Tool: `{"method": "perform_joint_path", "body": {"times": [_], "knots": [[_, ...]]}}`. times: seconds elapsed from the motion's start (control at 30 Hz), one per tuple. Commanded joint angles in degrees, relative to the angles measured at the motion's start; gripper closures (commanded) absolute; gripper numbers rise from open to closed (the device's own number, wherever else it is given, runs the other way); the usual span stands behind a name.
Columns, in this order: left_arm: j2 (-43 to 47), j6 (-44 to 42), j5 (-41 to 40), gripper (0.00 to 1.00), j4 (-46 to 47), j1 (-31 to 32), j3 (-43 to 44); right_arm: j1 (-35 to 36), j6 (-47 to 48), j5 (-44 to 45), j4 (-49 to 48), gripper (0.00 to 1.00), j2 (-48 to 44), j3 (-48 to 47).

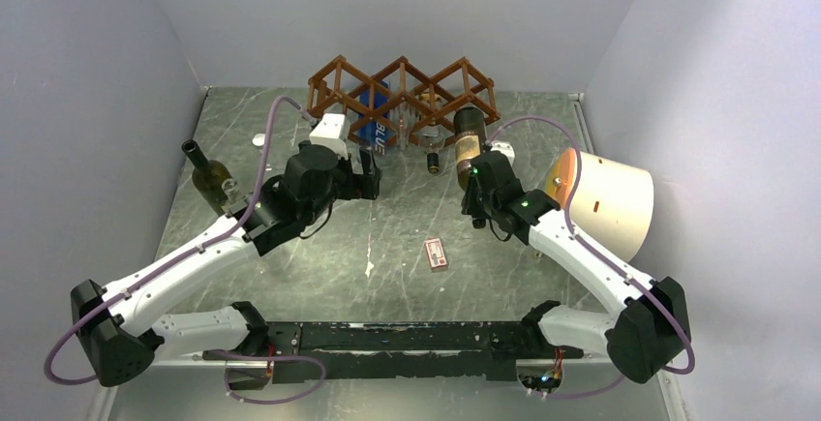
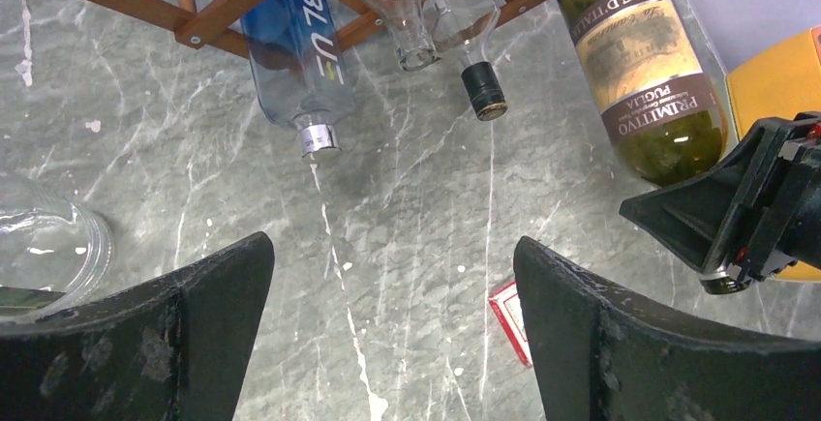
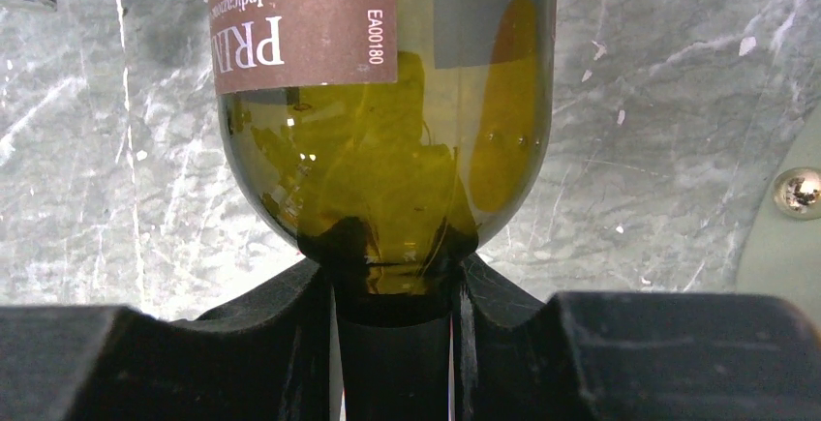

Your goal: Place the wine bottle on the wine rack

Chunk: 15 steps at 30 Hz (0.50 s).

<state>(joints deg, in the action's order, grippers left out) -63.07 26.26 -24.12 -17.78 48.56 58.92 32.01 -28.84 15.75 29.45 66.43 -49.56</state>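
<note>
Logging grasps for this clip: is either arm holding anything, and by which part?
The right gripper holds the wine bottle by its neck, just under the shoulder. The left gripper is open and holds nothing.

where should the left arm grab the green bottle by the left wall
By the neck of the green bottle, coming level from its right, where the open left gripper is. It looks upright, the neck is slimmest, and the wall blocks its left.
</note>
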Motion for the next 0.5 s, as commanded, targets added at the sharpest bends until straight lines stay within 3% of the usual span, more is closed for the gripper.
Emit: {"method": "perform_joint_path", "body": {"times": [0.0,0.47], "knots": [[0.2,1.1,1.0,0.03,-1.5,-0.2,2.4,-1.6,0.1,0.3,-8.6,1.00,0.0,-1.0],[6.1,-0.4,5.0,0.05,3.2,-0.2,-1.9,-3.5,1.6,-3.4,-12.0,1.00,3.5,-1.2]]}}
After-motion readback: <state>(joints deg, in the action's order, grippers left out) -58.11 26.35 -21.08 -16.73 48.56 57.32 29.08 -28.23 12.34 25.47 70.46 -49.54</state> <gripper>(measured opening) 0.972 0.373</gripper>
